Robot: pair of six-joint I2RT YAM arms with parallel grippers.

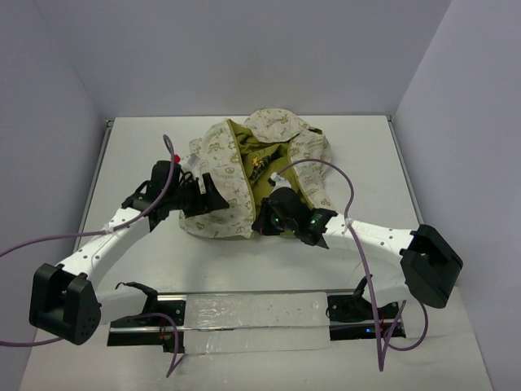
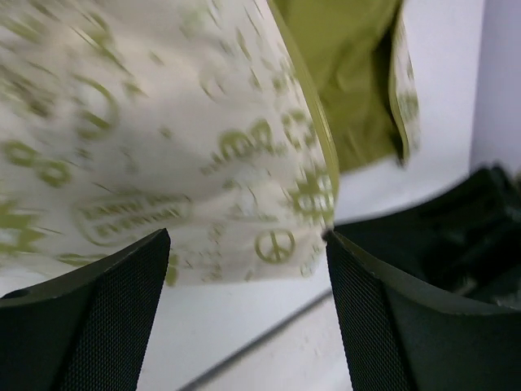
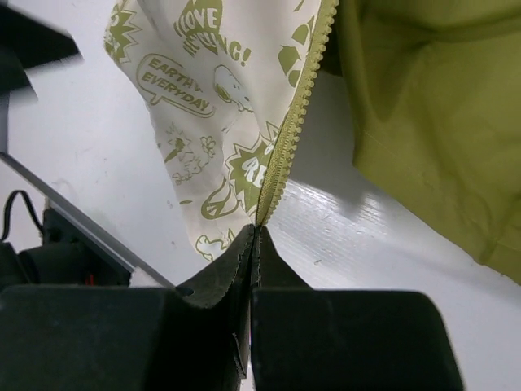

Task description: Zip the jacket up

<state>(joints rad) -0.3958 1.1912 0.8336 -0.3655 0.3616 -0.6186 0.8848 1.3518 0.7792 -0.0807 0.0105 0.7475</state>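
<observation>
White surface (image 1: 138, 155) carries the jacket (image 1: 224, 167), lying open at its middle. Nearest, the right claw (image 3: 254, 238) is clenched on the bottom end of a zipper edge (image 3: 295, 114). The left claw (image 2: 246, 248) hangs released over the same panel's hem (image 2: 236, 273); I judge it should pinch that hem taut before the other side is brought across.

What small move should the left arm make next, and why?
Probably ease the open left claw forward and shut it on the cream hem of the jacket. The right claw pinches the lower end of the zipper teeth, while the left one holds nothing and the hem lies just beyond its fingers.
</observation>
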